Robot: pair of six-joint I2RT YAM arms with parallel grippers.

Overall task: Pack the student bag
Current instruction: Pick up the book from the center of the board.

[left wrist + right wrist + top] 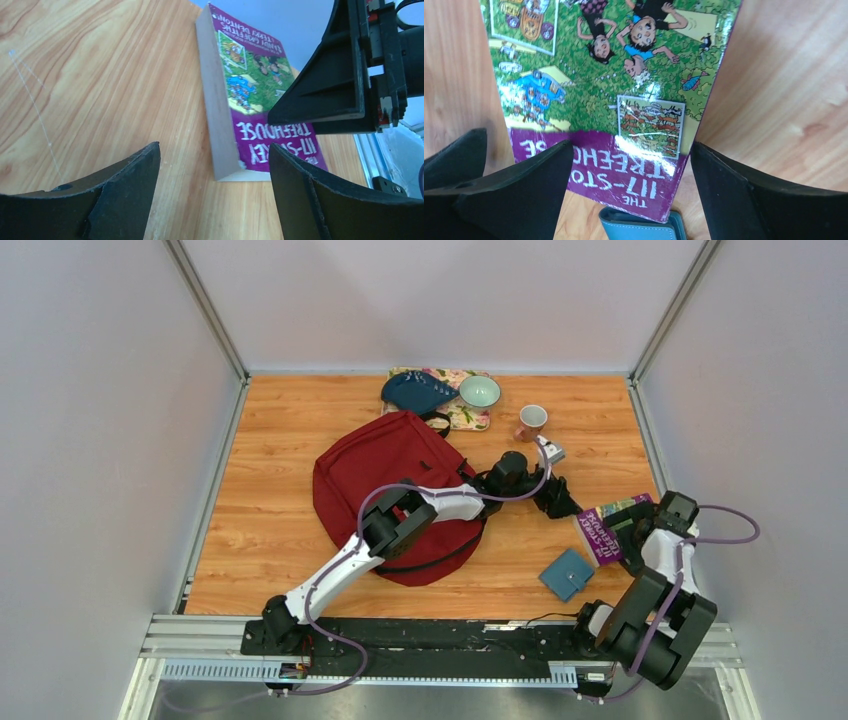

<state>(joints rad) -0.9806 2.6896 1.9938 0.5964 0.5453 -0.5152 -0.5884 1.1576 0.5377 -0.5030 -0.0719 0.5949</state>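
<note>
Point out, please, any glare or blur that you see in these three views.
Right wrist: white glare streaks on the glossy cover of the book. Left wrist: its own fingers soft and out of focus, the title slightly blurred. Top external: even light, student bag sharp.

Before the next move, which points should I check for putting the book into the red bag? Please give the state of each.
1. The left gripper is open and empty: ok.
2. The right gripper is open, over the book: ok.
3. The book lies flat on the table, not held: ok.
4. Room between the two grippers at the book: not ok, they seem crowded.
5. The student bag has its mouth open: cannot tell.
6. The blue wallet is clear of the book: cannot tell.
</note>
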